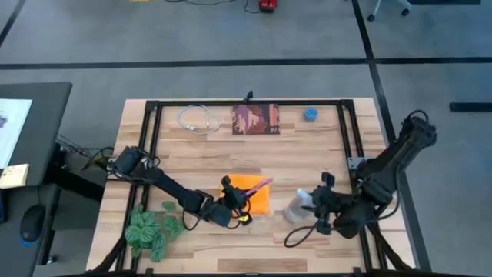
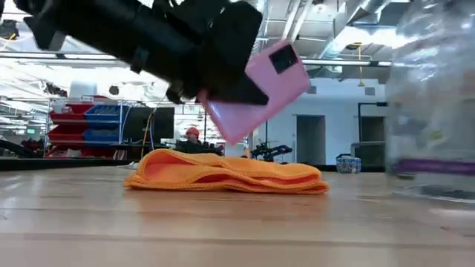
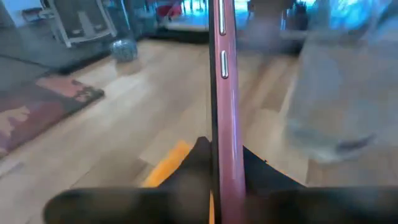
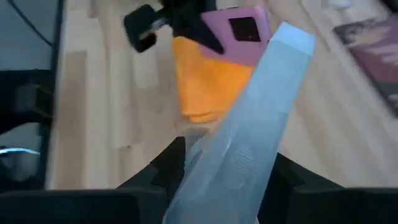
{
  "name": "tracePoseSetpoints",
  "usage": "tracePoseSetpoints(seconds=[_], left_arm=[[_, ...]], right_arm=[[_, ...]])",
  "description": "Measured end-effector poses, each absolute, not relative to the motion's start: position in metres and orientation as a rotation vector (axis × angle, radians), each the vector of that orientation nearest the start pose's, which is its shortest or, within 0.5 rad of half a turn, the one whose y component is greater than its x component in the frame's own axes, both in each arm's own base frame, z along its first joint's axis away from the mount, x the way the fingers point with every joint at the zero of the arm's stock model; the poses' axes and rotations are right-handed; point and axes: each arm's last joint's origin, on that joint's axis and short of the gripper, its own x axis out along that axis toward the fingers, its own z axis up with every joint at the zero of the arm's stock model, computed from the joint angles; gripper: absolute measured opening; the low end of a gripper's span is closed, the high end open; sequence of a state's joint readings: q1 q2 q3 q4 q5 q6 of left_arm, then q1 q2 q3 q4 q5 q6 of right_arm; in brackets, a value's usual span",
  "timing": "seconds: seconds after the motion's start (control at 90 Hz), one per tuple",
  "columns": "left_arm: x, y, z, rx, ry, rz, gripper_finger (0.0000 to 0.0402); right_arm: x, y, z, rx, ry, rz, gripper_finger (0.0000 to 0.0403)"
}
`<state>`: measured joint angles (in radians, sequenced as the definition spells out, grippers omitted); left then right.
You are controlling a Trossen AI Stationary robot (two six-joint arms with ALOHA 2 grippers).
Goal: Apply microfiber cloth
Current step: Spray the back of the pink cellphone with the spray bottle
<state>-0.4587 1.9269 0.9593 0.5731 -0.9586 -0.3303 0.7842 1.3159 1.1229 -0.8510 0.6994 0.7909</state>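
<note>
A wooden table (image 1: 323, 154) was seen from above, with two dark robot arms reaching in from its left and right edges. The orange microfiber cloth (image 1: 254, 196) lay folded near the middle of the table. The left gripper (image 1: 244, 201) was closed on a pink smartphone (image 2: 256, 89), which was held tilted in the air just above the cloth. The right gripper (image 1: 327, 219) was clamped round a clear spray bottle (image 4: 239, 143), held just right of the cloth and angled towards the phone.

For the step to go well, the phone would probably need to be lowered flat onto the cloth and kept firmly gripped, with the bottle kept clear of it.

The gap between phone and cloth was shown only in the low view; from above the two overlapped. The phone's thin edge and side buttons were shown only in the left wrist view.
</note>
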Motion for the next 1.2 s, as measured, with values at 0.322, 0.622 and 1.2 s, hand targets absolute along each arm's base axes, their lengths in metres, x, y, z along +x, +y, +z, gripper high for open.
tracePoseSetpoints(seconds=[0.322, 0.622, 1.2], left_arm=[[0.345, -0.152, 0.163, -0.033, 0.205, 0.514, 0.0002], [0.343, -0.157, 0.165, -0.029, 0.196, 0.495, 0.0005], [0.328, -0.178, 0.215, 0.062, 0.041, 0.383, 0.0009]], right_arm=[[0.206, 0.164, 0.281, -0.066, 0.770, -0.219, 0.0197], [0.183, 0.146, 0.314, -0.016, 0.937, -0.175, 0.0357], [0.210, 0.129, 0.398, -0.260, 0.657, -0.042, 0.0342]])
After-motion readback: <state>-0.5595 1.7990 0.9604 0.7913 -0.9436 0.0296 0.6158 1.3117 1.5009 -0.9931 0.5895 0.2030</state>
